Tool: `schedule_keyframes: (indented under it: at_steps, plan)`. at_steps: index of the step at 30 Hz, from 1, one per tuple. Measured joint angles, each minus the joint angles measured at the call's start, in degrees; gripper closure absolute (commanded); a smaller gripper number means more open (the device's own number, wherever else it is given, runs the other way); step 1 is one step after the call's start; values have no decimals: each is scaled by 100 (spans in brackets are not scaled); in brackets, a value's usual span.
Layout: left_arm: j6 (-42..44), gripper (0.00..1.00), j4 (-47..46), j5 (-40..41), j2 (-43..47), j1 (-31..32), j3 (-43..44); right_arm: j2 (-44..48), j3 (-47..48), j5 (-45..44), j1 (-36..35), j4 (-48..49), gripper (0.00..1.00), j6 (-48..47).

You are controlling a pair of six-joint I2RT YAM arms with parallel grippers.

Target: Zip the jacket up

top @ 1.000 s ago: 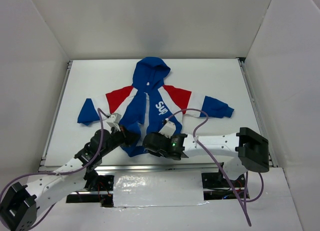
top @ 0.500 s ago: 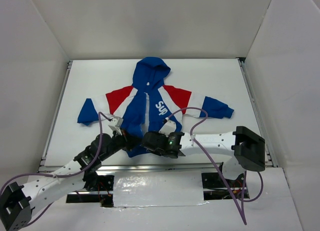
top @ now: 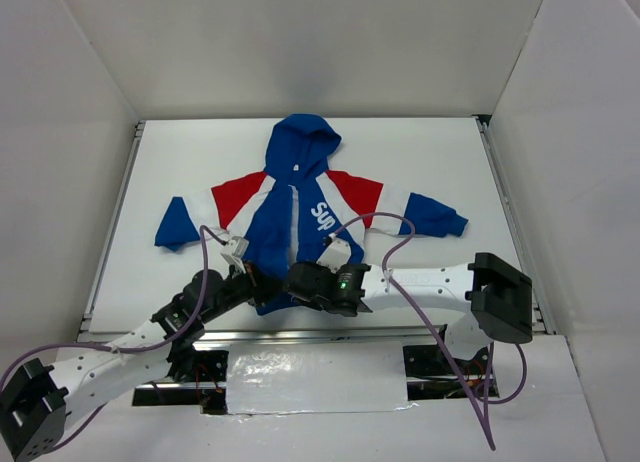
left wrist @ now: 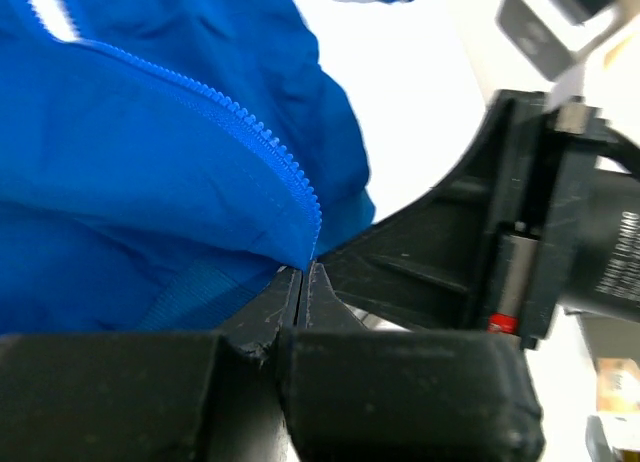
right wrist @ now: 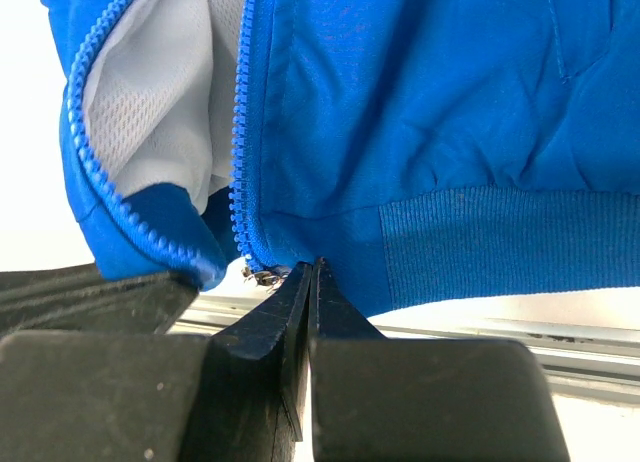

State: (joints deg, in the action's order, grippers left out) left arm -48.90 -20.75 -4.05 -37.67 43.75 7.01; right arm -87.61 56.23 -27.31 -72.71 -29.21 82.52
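The jacket point(top: 300, 207) lies flat on the white table, hood at the far end, blue body, red shoulders, front zipper open and showing white lining point(right wrist: 160, 102). My left gripper point(top: 264, 282) is shut on the bottom corner of one blue zipper edge point(left wrist: 300, 197); its jaws meet at the cloth point(left wrist: 305, 269). My right gripper point(top: 297, 279) is shut on the ribbed hem point(right wrist: 480, 242) beside the other zipper edge point(right wrist: 242, 132); its jaws are closed point(right wrist: 314, 266). A small metal zipper part point(right wrist: 258, 274) sits just left of them. The two grippers are nearly touching.
The jacket's hem is at the table's near edge, by a metal rail point(right wrist: 480, 332). The right gripper's black body point(left wrist: 530, 212) fills the right of the left wrist view. White walls enclose the table point(top: 420, 162) on three sides. Purple cables point(top: 400, 232) loop over both arms.
Both grippers have crept closer together at the hem, the left one shifting right and a little nearer. The jacket's lower front has bunched slightly between them.
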Motion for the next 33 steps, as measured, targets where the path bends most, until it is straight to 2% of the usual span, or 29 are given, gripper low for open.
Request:
schedule_keyframes:
  at_steps: [4, 6, 13, 14, 17, 19, 27, 33]
  plan:
    - [-317, 89, -317, -190, -24, 2, -72, 44, -17, -15, 4, 7, 100, -59]
    - [-516, 84, -459, -278, -94, 2, -85, 155, -105, -15, 11, 42, 100, -96]
    - [-1025, 82, -815, -466, -398, 2, -94, 907, -697, -13, 11, 175, 100, -214]
    - [-1104, 82, -861, -483, -431, 2, -105, 1016, -787, -4, 13, 229, 100, -251]
    - [-1235, 92, -1001, -527, -494, 2, -155, 1178, -942, 20, 22, 358, 100, -315]
    - [-1305, 93, -1082, -546, -525, 2, -175, 1189, -975, 33, 22, 396, 100, -361]
    - [-1458, 78, -1204, -658, -535, 2, -177, 1152, -962, 61, 28, 466, 100, -579]
    - [-1471, 80, -1213, -678, -525, 2, -177, 1147, -885, 63, 33, 501, 100, -726]
